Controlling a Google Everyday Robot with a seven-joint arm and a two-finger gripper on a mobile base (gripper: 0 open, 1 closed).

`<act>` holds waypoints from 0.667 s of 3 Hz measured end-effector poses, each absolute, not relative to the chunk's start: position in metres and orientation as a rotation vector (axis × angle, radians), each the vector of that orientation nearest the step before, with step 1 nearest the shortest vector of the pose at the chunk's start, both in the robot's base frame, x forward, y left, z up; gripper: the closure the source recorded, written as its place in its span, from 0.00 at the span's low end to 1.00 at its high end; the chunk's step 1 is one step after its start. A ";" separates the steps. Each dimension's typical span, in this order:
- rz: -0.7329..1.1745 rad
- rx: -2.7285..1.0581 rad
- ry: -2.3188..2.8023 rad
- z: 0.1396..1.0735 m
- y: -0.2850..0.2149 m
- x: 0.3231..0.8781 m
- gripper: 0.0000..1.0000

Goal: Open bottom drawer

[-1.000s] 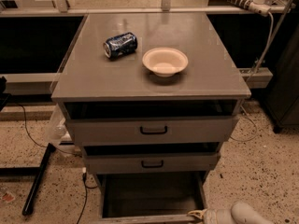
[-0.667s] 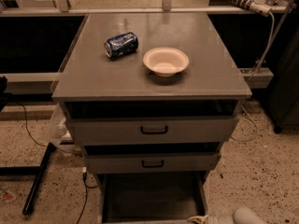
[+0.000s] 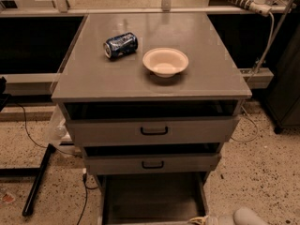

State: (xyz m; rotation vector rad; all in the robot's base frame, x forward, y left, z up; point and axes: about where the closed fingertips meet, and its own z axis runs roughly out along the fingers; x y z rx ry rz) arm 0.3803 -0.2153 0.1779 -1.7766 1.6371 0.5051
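Observation:
The bottom drawer [image 3: 150, 196] is the narrowest of three grey drawers. It stands pulled out toward me, and its plain grey inside shows. Its front and handle are cut off by the lower frame edge. My gripper [image 3: 200, 219] sits at the very bottom of the view, by the drawer's front right corner, with the pale arm [image 3: 246, 216] behind it to the right. The mid-sized drawer [image 3: 152, 163] and the widest top drawer [image 3: 153, 131] are each pulled out slightly, and both black handles show.
A blue soda can [image 3: 120, 44] lies on its side beside a white bowl [image 3: 165, 62] on the grey cabinet top [image 3: 197, 74]. A black stand leg [image 3: 37, 179] and cables lie on the speckled floor at the left. A dark cabinet [image 3: 288, 93] stands at the right.
My gripper and arm have slid down toward the lower frame edge, so less of them shows. The bottom drawer's front is still cut off below.

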 end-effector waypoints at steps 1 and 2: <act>0.505 -1.777 1.637 0.178 -0.215 0.380 0.35; 0.505 -1.777 1.637 0.178 -0.215 0.380 0.12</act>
